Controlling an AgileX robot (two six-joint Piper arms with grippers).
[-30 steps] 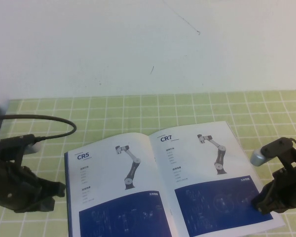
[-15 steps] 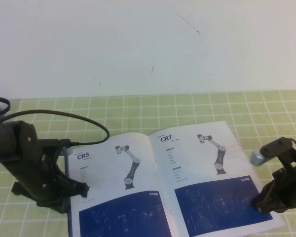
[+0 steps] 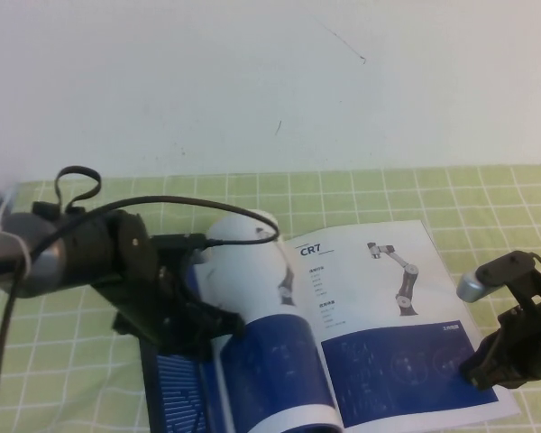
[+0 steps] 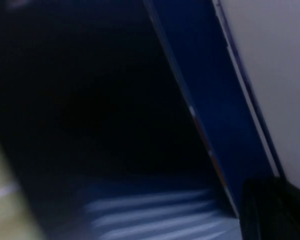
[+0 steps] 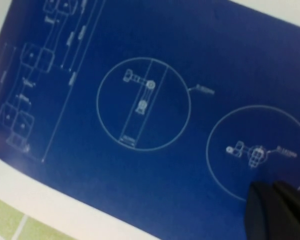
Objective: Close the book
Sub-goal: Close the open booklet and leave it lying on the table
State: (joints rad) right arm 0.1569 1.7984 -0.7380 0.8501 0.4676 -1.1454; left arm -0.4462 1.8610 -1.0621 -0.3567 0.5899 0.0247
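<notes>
While left claw (image 3: 221, 327) sits under raised left page (image 3: 243, 262) of book (image 3: 361, 271) on table (image 3: 487, 194), grip unreadable; right claw (image 3: 483, 372), narrow, pins right page (image 3: 406, 352). Risk: curled page slips off, flops back or creases.

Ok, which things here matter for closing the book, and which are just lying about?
Job: book, left page curled up; left gripper against that page; right gripper on the right page's near corner.
Just there: green checked mat; white wall.
</notes>
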